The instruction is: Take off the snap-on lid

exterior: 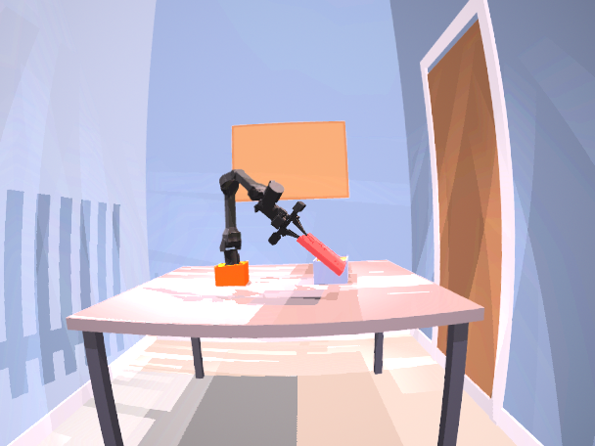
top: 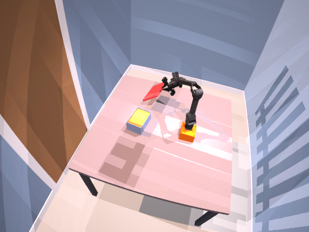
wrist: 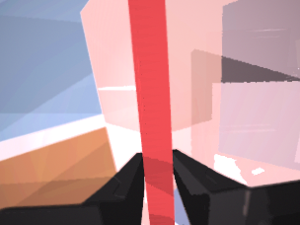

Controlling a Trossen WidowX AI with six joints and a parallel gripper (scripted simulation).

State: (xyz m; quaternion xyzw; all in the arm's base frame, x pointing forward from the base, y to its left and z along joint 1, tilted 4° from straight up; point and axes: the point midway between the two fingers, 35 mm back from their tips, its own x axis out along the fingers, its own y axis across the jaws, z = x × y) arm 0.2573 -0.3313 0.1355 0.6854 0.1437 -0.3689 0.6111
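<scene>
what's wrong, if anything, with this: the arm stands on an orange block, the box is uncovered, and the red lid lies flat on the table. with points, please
The red lid (top: 153, 92) (exterior: 322, 255) (wrist: 155, 99) isn't flat on the table: the exterior view shows it tilted, held up by the hand (top: 163, 87) (exterior: 302, 236) (wrist: 157, 157). The rest stands.

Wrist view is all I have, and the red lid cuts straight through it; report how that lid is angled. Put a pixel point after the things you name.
Observer: The exterior view shows the red lid (top: 153, 92) (exterior: 320, 254) (wrist: 153, 84) slanting, its far end lower than the end in the closed jaws.
Operator: Give me the storage box's state.
Observer: The storage box (top: 133, 127) (exterior: 325, 272) stands on the table (top: 198, 183) (exterior: 274, 329) (wrist: 197, 30) with its top uncovered, yellow showing inside.
Operator: Name what the arm is mounted on.
Observer: An orange block (top: 186, 137) (exterior: 231, 276).
</scene>
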